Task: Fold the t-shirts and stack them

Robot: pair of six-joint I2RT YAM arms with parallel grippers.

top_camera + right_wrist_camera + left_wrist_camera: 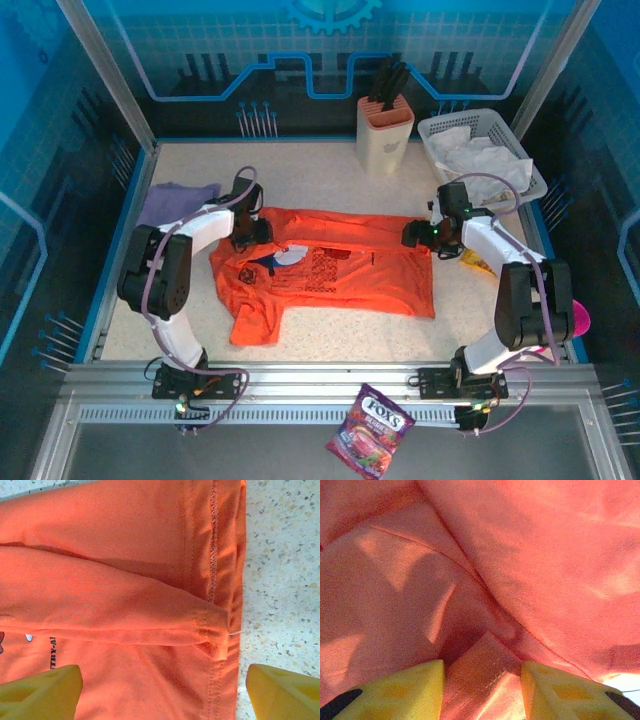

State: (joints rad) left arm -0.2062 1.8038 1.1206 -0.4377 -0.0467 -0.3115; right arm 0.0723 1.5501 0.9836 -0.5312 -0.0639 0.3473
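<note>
Orange t-shirt [340, 275] lies spread mid-tabletop [330, 170], chest print up, one sleeve trailing toward the near edge. The lavender t-shirt [172, 202] sits folded at far left, just behind the left arm. Your left hand [482, 682] is part open over a bunched fold at the shirt's far-left corner, with cloth filling the gap between the yellow fingers [405, 687]. Your right hand [162, 690] hangs wide open over the right hem and holds nothing; one finger is over cloth, the other over bare tabletop. The main risk is a one-sided pull: if you lift the left before the right has cloth, the shirt will likely skew and the fold run diagonal. The right hand straddles a hem with a folded-over layer on top, so closing there may catch the top layer alone, or scrape the tabletop and miss the edge. The left pinch may catch several layers, so it could slip or carry a wrinkle into the fold. The loose sleeve may drag out of line. Watch the left elbow near the lavender shirt, and the small yellow object [477, 262] just beside the right arm, since a sweep could shove either.
</note>
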